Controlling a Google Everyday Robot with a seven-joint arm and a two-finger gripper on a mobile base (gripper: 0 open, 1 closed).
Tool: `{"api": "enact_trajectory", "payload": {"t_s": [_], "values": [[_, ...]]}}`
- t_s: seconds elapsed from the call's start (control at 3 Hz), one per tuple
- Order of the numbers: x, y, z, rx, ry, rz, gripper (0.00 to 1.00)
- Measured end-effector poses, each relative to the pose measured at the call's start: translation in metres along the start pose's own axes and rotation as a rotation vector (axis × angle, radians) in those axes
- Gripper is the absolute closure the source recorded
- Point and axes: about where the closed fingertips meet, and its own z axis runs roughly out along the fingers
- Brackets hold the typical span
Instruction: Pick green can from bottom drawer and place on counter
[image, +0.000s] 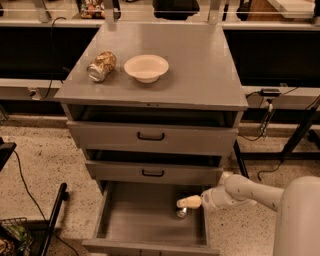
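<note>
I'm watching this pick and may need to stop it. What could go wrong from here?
The cream end effector sits above the small green metal can, near the right wall of the deep grey bottom drawer: the wall could crowd the grasp. The shallower grey middle drawer front stands close above, so a straight lift might strike it. The tan patterned can lying on the flat grey counter could roll if bumped.
</note>
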Motion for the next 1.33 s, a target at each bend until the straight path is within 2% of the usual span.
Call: {"api": "enact_trajectory", "payload": {"t_s": [0.33, 0.67, 1.33], "values": [[-0.015, -0.012, 0.012, 0.037, -0.050, 0.006, 0.00], [-0.026, -0.018, 0.039, 0.068, -0.042, 0.062, 0.00], [-0.044, -0.017, 0.100, 0.018, 0.012, 0.120, 0.00]]}}
